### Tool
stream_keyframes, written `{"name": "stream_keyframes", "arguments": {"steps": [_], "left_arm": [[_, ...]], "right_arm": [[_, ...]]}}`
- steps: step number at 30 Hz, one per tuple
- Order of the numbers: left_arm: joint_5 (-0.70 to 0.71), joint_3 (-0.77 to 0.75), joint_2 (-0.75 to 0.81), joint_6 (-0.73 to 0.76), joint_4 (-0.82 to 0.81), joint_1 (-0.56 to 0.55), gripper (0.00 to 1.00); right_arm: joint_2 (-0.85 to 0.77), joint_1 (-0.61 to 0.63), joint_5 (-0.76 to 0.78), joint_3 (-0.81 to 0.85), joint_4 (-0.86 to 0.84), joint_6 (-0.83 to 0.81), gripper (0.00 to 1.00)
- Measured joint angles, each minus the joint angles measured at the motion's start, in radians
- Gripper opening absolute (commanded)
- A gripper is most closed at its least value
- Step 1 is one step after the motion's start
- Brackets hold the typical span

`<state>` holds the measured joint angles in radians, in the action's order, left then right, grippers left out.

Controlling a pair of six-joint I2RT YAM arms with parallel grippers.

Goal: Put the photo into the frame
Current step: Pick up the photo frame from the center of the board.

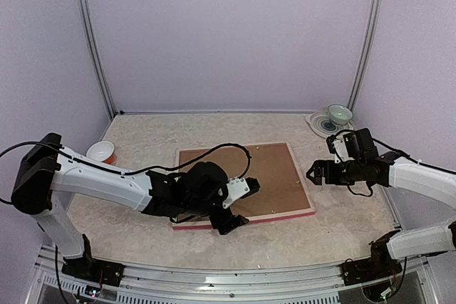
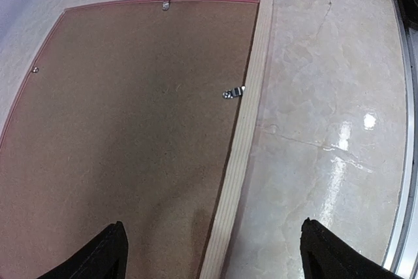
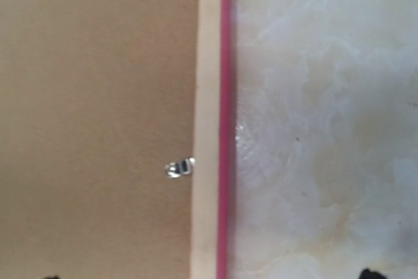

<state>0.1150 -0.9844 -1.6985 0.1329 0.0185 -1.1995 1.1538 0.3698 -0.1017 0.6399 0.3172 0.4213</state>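
- The left pincer (image 2: 215,250) is nearest. It hangs low over the near-left part of the frame (image 1: 285,213) with its jaws spread wide and nothing between them.
- Its wrist view shows the fingertips (image 2: 108,251) straddling the pale wood rail. One is over the brown backing board (image 1: 274,172), the other over bare worktop (image 1: 335,229).
- The frame lies face down mid-worktop, its pink edge showing along the near side and its long axis running left to right.
- Ahead of the left pincer a small metal clip (image 2: 233,92) sits where board meets rail. Judging by the layout, reaching it means moving right along that rail.
- The right pincer (image 1: 313,173) hovers just beside the frame's right short edge, also fully open and empty. Another clip (image 3: 179,168) lies below it.
- No view shows the photo, and I cannot tell whether it lies under the board.
- Each arm is near its own end of the frame, with the left already over it.
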Motion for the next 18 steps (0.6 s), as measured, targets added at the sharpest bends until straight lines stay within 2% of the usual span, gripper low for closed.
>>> {"name": "stream_keyframes", "arguments": {"steps": [10,18], "left_arm": [[-0.136,-0.005,-0.051,0.078,-0.069,0.066,0.8],[-0.169,-0.006,-0.136,0.102,-0.101,0.077,0.69]], "right_arm": [[-0.022,0.0,-0.031,-0.005,0.0,0.003,0.99],[-0.022,0.0,-0.041,-0.01,0.0,0.003,0.99]]}}
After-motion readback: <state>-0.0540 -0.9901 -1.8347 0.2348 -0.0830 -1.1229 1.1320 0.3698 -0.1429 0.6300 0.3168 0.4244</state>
